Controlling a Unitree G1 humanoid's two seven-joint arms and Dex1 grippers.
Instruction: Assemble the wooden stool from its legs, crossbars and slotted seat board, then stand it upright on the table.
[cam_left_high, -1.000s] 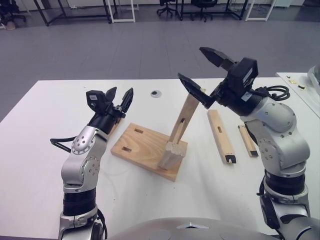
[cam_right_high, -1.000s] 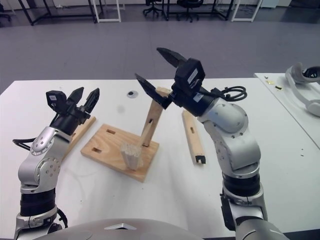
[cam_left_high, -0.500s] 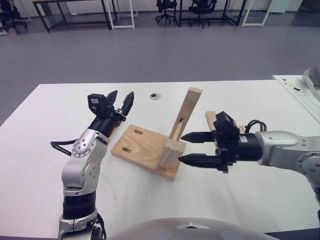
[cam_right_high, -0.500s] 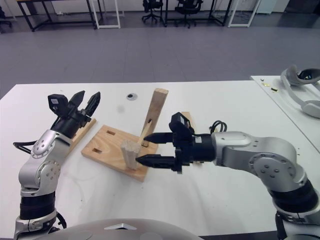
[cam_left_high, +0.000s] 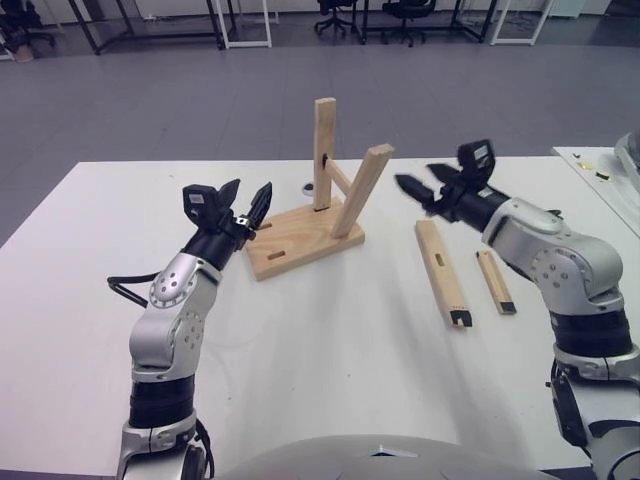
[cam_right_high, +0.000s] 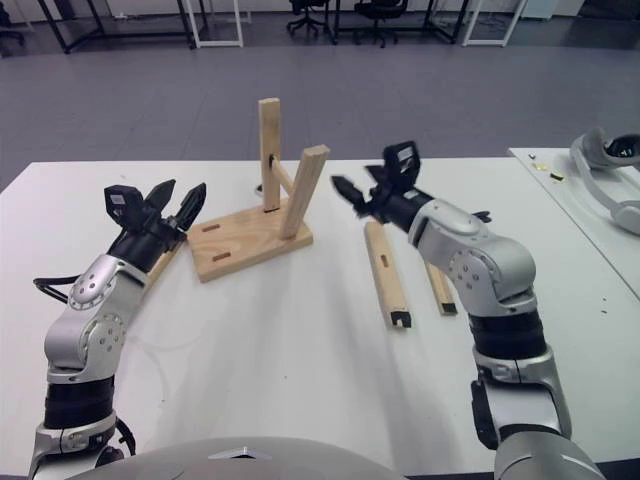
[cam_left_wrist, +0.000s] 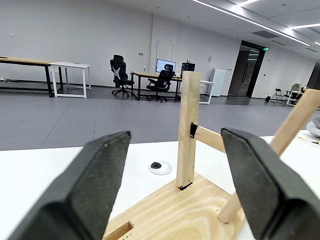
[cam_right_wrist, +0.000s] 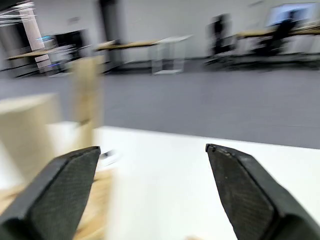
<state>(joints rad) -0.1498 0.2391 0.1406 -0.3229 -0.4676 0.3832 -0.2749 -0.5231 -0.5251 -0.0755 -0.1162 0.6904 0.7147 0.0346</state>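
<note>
A: Where is the stool?
B: The seat board (cam_left_high: 290, 240) lies flat on the white bench (cam_left_high: 350, 350), at the far middle. 2 legs stick up out of it. The straight leg (cam_left_high: 323, 150) stands upright. The leaning leg (cam_left_high: 362, 192) tips to the right. A small crossbar (cam_left_high: 340, 178) joins them.
A: What about the left pincer?
B: The left pincer (cam_left_high: 250, 192) is wide and holds nothing. It hangs just beside the board's left end.
A: And the other one?
B: The right pincer (cam_left_high: 415, 176) is wide too, with nothing in it. It is near the top of the leaning leg, on its right, not touching.
A: Any loose parts?
B: 2. A long loose leg (cam_left_high: 442, 272) lies on the bench at the right. A short stick (cam_left_high: 495, 282) lies just right of it.
</note>
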